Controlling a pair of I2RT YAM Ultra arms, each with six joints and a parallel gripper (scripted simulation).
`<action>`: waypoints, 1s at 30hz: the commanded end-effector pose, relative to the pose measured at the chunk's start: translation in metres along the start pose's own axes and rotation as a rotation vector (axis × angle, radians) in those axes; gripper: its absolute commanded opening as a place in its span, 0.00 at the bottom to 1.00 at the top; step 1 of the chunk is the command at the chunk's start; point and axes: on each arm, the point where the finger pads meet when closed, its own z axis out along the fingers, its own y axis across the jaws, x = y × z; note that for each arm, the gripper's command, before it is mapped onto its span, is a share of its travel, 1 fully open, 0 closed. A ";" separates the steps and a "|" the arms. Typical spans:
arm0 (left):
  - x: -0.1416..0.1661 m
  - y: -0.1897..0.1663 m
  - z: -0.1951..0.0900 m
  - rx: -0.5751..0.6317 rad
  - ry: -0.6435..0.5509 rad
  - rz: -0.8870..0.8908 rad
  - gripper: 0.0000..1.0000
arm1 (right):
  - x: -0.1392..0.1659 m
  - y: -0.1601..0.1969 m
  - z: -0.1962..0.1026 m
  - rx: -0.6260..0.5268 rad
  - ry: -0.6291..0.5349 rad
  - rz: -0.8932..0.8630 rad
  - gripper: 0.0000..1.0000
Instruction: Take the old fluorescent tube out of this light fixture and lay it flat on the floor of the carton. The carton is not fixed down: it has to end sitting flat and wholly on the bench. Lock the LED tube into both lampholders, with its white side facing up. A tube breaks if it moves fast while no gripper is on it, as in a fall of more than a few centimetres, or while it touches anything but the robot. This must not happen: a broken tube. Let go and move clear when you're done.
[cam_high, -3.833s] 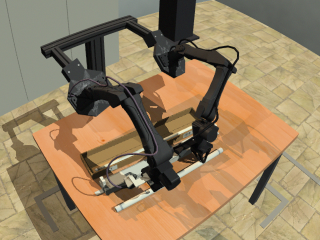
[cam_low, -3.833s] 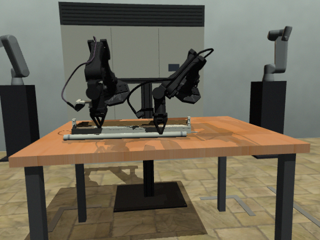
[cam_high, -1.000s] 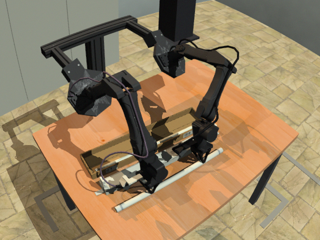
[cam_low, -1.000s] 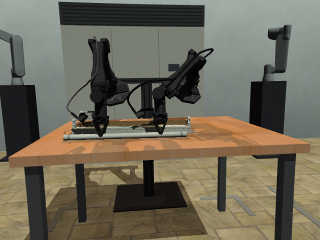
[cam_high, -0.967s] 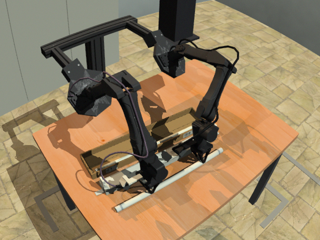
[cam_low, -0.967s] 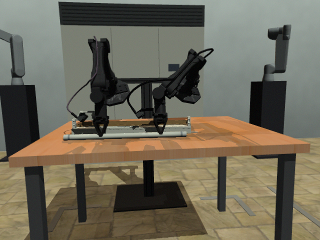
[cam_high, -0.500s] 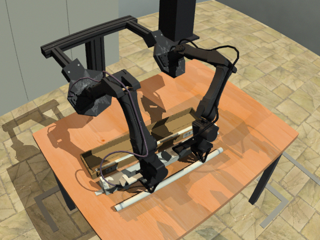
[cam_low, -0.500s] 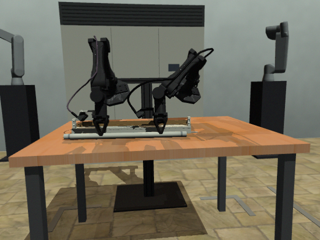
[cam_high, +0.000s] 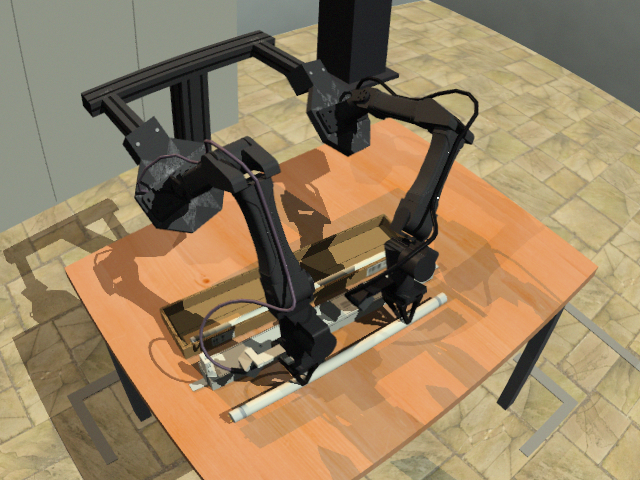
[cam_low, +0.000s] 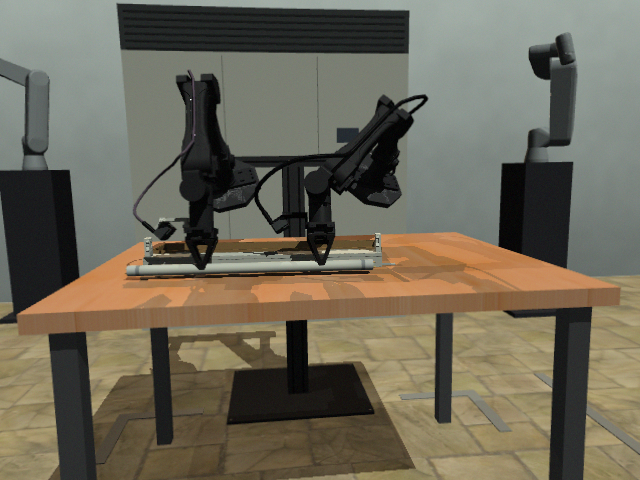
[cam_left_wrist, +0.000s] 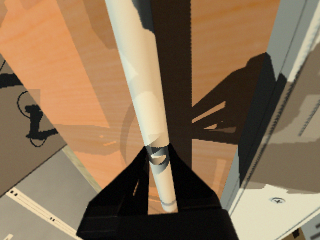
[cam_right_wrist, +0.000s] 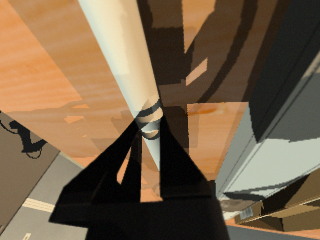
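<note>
Two grippers were inspected. The left gripper (cam_high: 407, 318) (cam_low: 321, 261) (cam_left_wrist: 158, 148) and the right gripper (cam_high: 302, 381) (cam_low: 201, 265) (cam_right_wrist: 150, 121) were each closed to a narrow gap, their black, tapered fingers gripping one long white tube (cam_high: 356, 351) (cam_low: 258, 267) (cam_left_wrist: 145, 100) (cam_right_wrist: 125, 60). The tube was smooth and cylindrical, with a grey band near each end, and lay lengthwise in front of the fixture. Whether it touched the wood-grained bench (cam_high: 496, 248) (cam_low: 465, 304) could not be told.

Behind it stood one pale, straight-sided light fixture (cam_low: 369, 257) (cam_left_wrist: 257, 200) (cam_right_wrist: 280, 162), with two upright lampholders, one at the left of the exterior view (cam_low: 148, 247) and one at the right (cam_low: 377, 242). Next came one brown, open, oblong carton (cam_high: 173, 333), two printed labels visible on its front; a slender pale length ran along that side, its exact seating unclear. Farthest back, one panelled cabinet (cam_low: 268, 103) stood between two grey arms on dark pedestals.
</note>
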 end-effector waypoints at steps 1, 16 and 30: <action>-0.008 0.005 -0.022 -0.009 -0.014 0.004 0.11 | -0.005 0.019 -0.020 -0.037 -0.022 -0.003 0.11; -0.008 0.016 -0.033 -0.023 -0.018 -0.011 0.11 | -0.004 0.010 -0.027 -0.015 -0.022 -0.004 0.11; -0.015 0.023 -0.034 -0.031 -0.037 -0.019 0.11 | -0.005 0.010 -0.019 -0.002 -0.024 0.001 0.11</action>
